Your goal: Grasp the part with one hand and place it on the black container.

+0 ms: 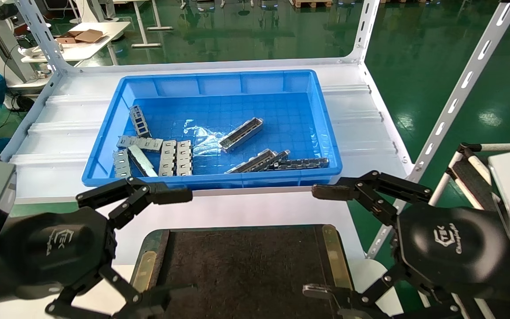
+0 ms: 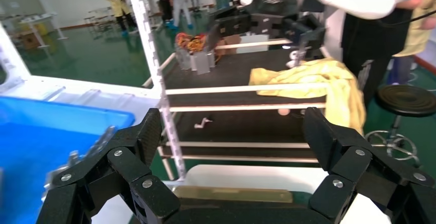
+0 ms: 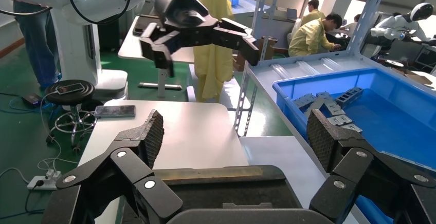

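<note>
The part [image 1: 240, 134], a long silver-grey bar with a row of cutouts, lies slanted in the middle of the blue bin [image 1: 104, 146]. The black container [image 1: 246, 266], a shallow felt-like tray with brass strips, sits at the near edge between both grippers. It also shows in the left wrist view [image 2: 231, 194] and the right wrist view [image 3: 226, 188]. My left gripper [image 1: 179, 243] is open and empty over the tray's left side. My right gripper [image 1: 321, 241] is open and empty over its right side. In their wrist views the left gripper [image 2: 234, 131] and right gripper [image 3: 236, 134] hold nothing.
Two more long grey bars [image 1: 257, 161] and a darker blackish bar [image 1: 301, 163] lie near the bin's front wall. Several short grey slotted blocks [image 1: 157, 155] lie at its left. White shelf posts [image 1: 454, 97] stand at the right. The bin also shows in the right wrist view [image 3: 380, 80].
</note>
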Controlling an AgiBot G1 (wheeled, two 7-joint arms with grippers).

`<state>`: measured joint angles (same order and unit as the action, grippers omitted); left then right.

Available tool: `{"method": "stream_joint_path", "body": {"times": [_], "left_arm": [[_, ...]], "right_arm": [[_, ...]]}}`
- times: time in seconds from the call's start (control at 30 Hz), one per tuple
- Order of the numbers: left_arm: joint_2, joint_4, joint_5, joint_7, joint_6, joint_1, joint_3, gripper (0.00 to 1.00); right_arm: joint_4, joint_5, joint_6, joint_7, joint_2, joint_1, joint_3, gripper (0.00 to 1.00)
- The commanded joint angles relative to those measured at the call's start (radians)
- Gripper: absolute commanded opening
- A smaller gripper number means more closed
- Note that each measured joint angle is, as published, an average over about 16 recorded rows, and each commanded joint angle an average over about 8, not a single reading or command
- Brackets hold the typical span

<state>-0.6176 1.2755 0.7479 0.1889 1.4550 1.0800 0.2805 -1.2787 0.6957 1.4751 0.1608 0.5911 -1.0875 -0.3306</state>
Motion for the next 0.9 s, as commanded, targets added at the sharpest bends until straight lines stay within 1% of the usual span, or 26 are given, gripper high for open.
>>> {"method": "stream_joint_path", "body": {"times": [0.03,0.27,0.5,0.7,0.9], "left_arm": [[0.000,-0.003,0.003,0.001,-0.010,0.001,-0.002,1.00],[-0.034,-0.011,0.069,-0.003,-0.098,0.020,0.013,1.00],[-0.101,-0.051,0.165,-0.019,-0.191,0.071,0.045,1.00],[-0.181,-0.141,0.252,-0.033,-0.248,0.144,0.087,1.00],[-0.271,-0.279,0.319,-0.059,-0.277,0.228,0.127,1.00]], "right_arm": [[0.000,0.000,0.000,0.000,0.000,0.000,0.000,1.00],[0.000,0.000,0.000,0.000,0.000,0.000,0.000,1.00],[0.000,0.000,0.000,0.000,0.000,0.000,-0.001,1.00],[0.000,0.000,0.000,0.000,0.000,0.000,-0.001,1.00],[0.000,0.000,0.000,0.000,0.000,0.000,-0.001,1.00]]}}
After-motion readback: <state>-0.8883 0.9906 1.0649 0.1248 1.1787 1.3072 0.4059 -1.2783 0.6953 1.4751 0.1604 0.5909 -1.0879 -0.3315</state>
